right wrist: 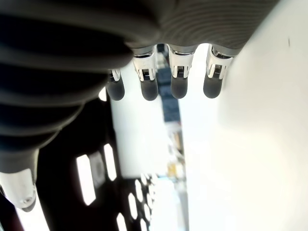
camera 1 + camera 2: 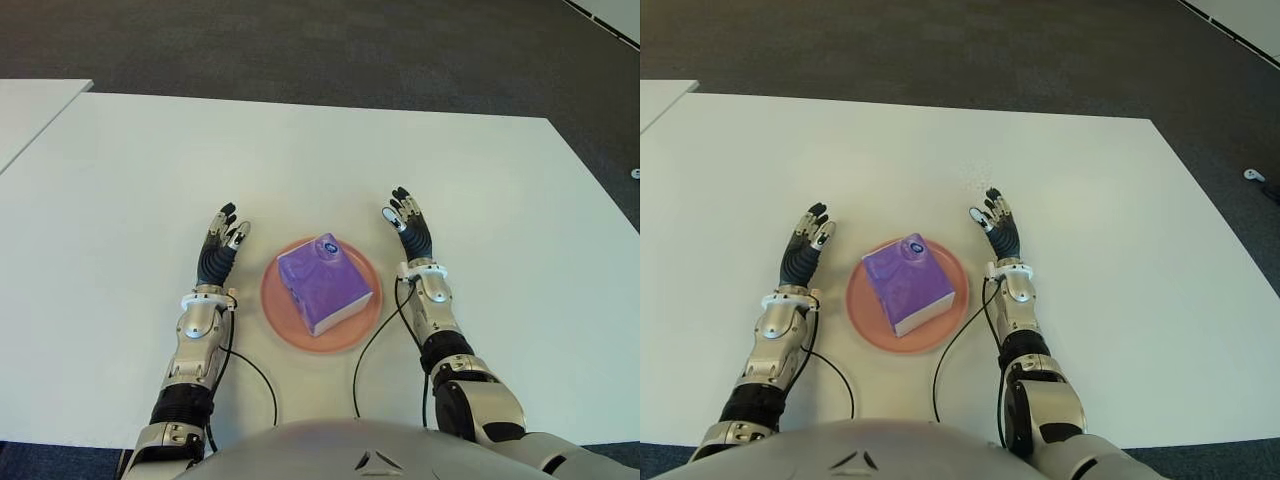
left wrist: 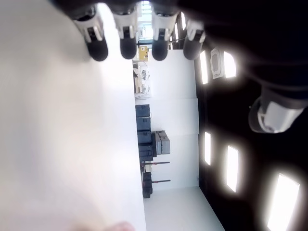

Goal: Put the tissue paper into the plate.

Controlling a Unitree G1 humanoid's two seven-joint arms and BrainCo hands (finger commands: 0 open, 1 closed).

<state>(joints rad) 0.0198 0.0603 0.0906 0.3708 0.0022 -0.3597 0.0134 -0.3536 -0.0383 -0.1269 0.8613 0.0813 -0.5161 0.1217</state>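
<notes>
A purple tissue pack (image 2: 323, 283) lies inside the round pink plate (image 2: 277, 312) on the white table, close to my body. My left hand (image 2: 221, 246) shows to the left of the plate with its fingers stretched out and nothing in them. My right hand (image 2: 409, 226) shows to the right of the plate, also open and holding nothing. Neither hand touches the pack or the plate. In the left wrist view the straight fingertips (image 3: 127, 41) stand over bare table; the right wrist view shows its fingertips (image 1: 179, 84) spread the same way.
The white table (image 2: 130, 180) stretches wide on both sides and ahead. A second white table (image 2: 30, 105) stands at the far left. Dark carpet (image 2: 300, 45) lies beyond the far edge. Black cables (image 2: 262, 385) trail from both wrists toward my body.
</notes>
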